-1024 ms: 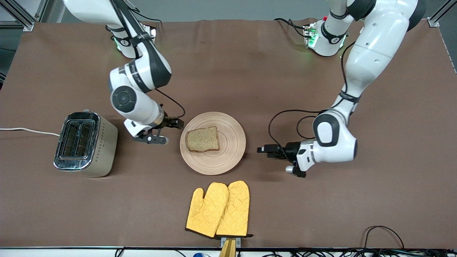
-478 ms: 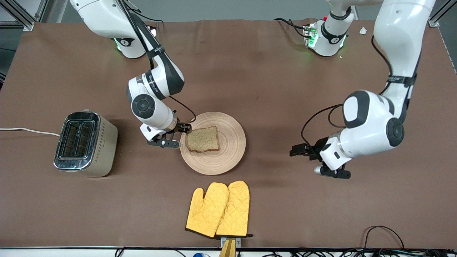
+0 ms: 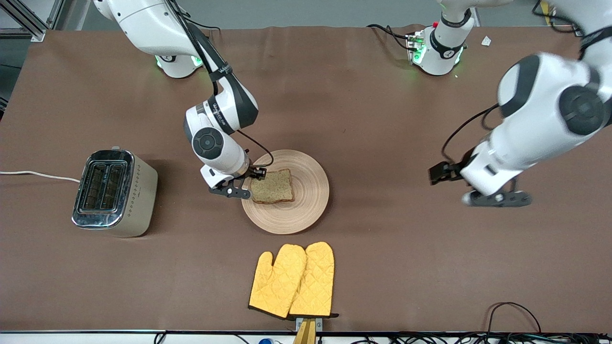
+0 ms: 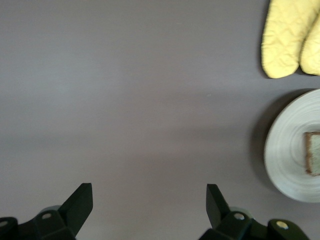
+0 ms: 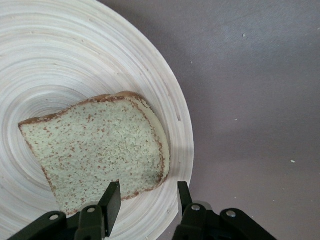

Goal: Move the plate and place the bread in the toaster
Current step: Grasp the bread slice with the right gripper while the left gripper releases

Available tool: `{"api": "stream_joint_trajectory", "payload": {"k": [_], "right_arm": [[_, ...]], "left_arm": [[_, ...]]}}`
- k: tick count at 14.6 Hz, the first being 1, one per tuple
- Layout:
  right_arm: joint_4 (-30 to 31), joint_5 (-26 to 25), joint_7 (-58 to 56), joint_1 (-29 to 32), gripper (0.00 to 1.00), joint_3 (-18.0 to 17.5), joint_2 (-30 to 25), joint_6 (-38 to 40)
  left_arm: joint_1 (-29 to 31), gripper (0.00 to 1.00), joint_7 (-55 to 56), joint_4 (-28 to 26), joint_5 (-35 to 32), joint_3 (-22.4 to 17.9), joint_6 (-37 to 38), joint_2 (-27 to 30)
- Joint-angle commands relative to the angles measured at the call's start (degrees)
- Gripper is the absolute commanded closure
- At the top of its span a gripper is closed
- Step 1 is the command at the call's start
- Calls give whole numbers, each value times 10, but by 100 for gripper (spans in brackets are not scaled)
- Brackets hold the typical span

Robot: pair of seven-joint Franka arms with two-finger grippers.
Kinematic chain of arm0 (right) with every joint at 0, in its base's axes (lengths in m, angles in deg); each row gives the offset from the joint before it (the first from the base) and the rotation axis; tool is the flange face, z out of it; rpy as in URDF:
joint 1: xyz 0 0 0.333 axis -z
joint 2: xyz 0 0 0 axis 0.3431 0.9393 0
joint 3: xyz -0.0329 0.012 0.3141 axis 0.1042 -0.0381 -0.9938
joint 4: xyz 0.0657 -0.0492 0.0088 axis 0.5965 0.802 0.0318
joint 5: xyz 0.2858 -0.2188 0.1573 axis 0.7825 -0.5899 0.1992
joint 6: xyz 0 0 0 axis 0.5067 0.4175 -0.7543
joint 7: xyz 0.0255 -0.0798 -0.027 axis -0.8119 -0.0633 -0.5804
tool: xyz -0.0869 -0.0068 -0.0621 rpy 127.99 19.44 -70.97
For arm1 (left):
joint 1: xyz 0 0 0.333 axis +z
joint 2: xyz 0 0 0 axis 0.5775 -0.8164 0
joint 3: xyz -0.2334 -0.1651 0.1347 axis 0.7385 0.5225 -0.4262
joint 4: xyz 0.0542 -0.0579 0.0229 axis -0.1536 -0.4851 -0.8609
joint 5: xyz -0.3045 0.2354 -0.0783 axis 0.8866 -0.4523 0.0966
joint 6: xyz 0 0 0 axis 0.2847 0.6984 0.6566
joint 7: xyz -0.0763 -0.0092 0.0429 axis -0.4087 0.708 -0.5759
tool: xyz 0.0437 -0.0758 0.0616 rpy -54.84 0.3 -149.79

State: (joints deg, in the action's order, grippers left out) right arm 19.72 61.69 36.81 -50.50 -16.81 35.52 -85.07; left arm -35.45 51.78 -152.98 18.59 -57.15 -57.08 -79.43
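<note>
The brown speckled bread [image 3: 272, 185] lies flat on the round pale wooden plate [image 3: 306, 200] in the middle of the table. My right gripper [image 3: 258, 173] is low over the plate's rim on the toaster's side. Its jaws are open but drawn partly together. One finger hangs over the bread's [image 5: 100, 155] corner, the other over the rim of the plate [image 5: 75, 60]. The cream toaster [image 3: 114, 191] stands toward the right arm's end, slots up and empty. My left gripper [image 3: 439, 173] is raised over bare table toward the left arm's end, jaws wide open [image 4: 150, 192] and empty.
A pair of yellow oven mitts [image 3: 292, 279] lies nearer to the front camera than the plate. A white cord [image 3: 38, 175] runs from the toaster off the table's edge. Brown cloth covers the table.
My right gripper moved from between toaster and plate onto the plate's rim at the bread, its jaws narrowing. My left arm drew back from the plate and rose toward its own end.
</note>
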Motion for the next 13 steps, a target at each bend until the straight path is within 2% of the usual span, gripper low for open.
{"api": "stream_joint_trajectory", "payload": {"k": [1,4,9,13], "right_arm": [[-10,7,7,-1,49,4,13,0],[-17,8,8,3,55,3,24,-1],[-25,9,9,4,57,3,35,0],[-32,23,8,1,59,3,44,-1]], "left_arm": [[20,0,-1,39,-29,-2,92,35],[26,0,-2,61,-31,-1,128,46],[53,0,-3,121,-27,3,198,47],[54,0,-2,121,-31,1,210,54]]}}
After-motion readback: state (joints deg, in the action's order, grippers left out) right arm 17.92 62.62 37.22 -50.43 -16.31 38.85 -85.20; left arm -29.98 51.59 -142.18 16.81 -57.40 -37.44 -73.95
